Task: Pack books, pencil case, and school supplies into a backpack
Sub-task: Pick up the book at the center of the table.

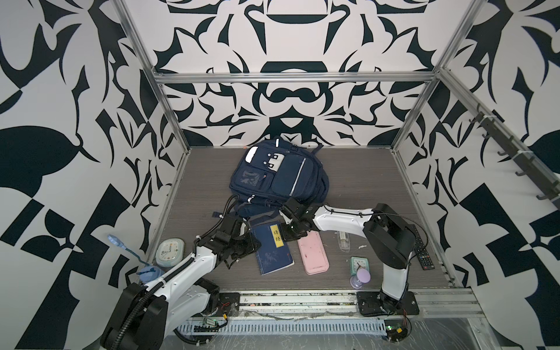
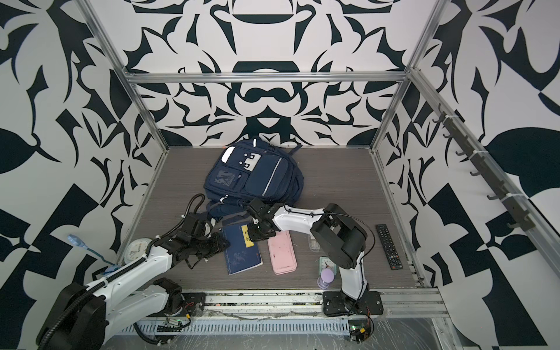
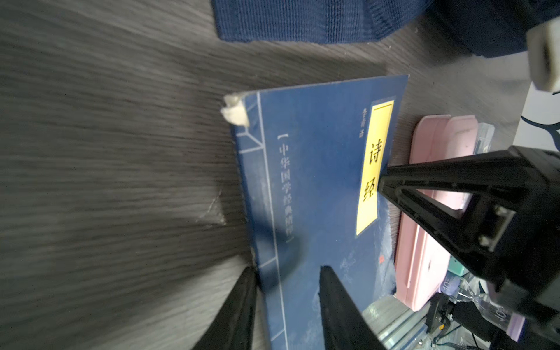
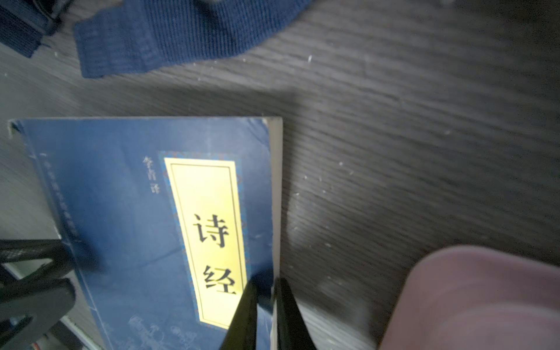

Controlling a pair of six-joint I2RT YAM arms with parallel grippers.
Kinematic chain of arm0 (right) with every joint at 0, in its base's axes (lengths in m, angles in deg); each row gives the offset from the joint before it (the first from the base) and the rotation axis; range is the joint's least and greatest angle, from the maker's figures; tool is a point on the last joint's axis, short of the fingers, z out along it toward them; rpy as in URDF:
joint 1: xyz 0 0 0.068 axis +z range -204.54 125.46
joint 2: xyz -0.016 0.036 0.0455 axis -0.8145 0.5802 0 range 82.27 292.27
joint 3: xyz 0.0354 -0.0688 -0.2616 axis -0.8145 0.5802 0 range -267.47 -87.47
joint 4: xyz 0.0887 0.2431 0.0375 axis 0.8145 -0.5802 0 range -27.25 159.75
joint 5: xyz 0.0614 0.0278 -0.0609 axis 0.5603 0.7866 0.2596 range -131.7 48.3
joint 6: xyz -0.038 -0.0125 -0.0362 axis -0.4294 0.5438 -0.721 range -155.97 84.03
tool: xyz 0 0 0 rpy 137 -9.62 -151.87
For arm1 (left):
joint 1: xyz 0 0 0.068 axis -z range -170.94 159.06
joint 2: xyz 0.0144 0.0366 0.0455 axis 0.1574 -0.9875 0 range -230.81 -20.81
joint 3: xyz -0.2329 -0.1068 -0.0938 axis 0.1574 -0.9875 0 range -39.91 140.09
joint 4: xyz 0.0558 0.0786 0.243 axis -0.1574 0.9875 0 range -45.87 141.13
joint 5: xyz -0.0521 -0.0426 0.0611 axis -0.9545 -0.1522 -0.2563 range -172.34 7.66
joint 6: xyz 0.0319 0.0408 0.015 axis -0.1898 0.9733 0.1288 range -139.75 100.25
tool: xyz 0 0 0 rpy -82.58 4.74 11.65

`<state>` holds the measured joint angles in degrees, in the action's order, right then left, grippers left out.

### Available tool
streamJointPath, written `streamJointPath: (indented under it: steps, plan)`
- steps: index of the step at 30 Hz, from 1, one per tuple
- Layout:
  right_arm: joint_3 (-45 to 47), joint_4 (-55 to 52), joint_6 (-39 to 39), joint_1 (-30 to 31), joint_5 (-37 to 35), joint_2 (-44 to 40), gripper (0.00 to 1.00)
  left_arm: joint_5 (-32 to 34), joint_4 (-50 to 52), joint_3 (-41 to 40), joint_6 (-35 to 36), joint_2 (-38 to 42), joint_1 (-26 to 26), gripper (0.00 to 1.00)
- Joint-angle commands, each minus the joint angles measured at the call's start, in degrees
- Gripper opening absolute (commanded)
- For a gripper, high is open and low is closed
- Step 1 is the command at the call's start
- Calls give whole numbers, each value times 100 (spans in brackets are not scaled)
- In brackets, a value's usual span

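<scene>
Navy book (image 1: 273,250): on bench (image 1: 363,188), just in front of backpack (image 1: 281,175). Your left pincer (image 3: 288,268): part open, straddles book's spine edge. Your right pincer (image 4: 266,280): nearly closed, pinches book's open edge beside yellow label (image 4: 209,239). Pink pencil case (image 1: 313,253): just beside book. Clear supplies packet (image 1: 344,241): near case, side away from book.

1. The left arm (image 1: 188,266) stretched low and forward. The left end effector (image 3: 288,269) had its jaws apart.
2. The right arm (image 1: 342,219) was bent at the elbow, forearm level. The right end effector (image 4: 264,283) pointed down, jaws nearly together.
</scene>
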<state>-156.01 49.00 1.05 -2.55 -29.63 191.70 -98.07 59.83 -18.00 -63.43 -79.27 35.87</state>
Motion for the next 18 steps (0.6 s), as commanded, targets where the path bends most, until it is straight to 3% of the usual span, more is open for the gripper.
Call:
streamJointPath:
  steps: [1,8,18]
  plan:
    - [254,-52,-23,84,-137,222,16,-713,-696,132,-88,256,122,36]
    - [292,-26,-2,85,-151,225,16,-628,-661,51,-87,607,118,34]
    - [285,-42,-5,88,-164,238,16,-679,-678,-20,-36,517,110,33]
